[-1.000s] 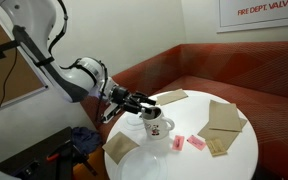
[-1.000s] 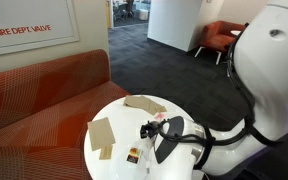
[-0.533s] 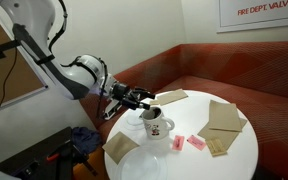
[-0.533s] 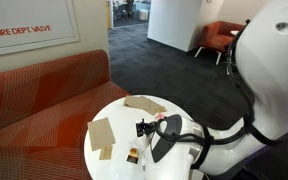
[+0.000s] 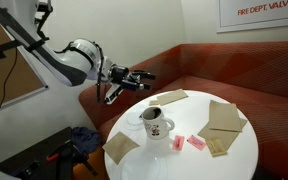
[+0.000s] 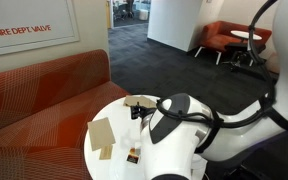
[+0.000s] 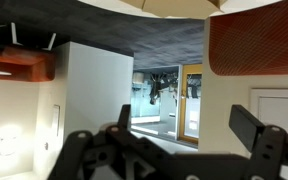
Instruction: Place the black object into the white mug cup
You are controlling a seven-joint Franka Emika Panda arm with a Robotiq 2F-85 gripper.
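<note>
The white mug (image 5: 156, 124) stands upright on the round white table (image 5: 239, 160), with its printed picture facing the camera and a dark inside. It also shows low in an exterior view (image 6: 132, 154). The slim black object is not visible in any view. My gripper (image 5: 136, 77) is open and empty. It hangs in the air up and to the left of the mug, clear of it, over the table edge near the sofa. It also shows in an exterior view (image 6: 136, 110). In the wrist view the fingers (image 7: 189, 135) point into the room with nothing between them.
Brown paper napkins (image 5: 222, 118) (image 5: 121, 147) (image 5: 172, 97) lie around the mug. Small pink packets (image 5: 196, 143) lie to its right. A red sofa (image 5: 234, 75) curves behind the table. My arm's white body (image 6: 184, 140) blocks much of the table.
My gripper has lifted from just over the mug's rim and moved up and away toward the sofa side. The mug has not moved.
</note>
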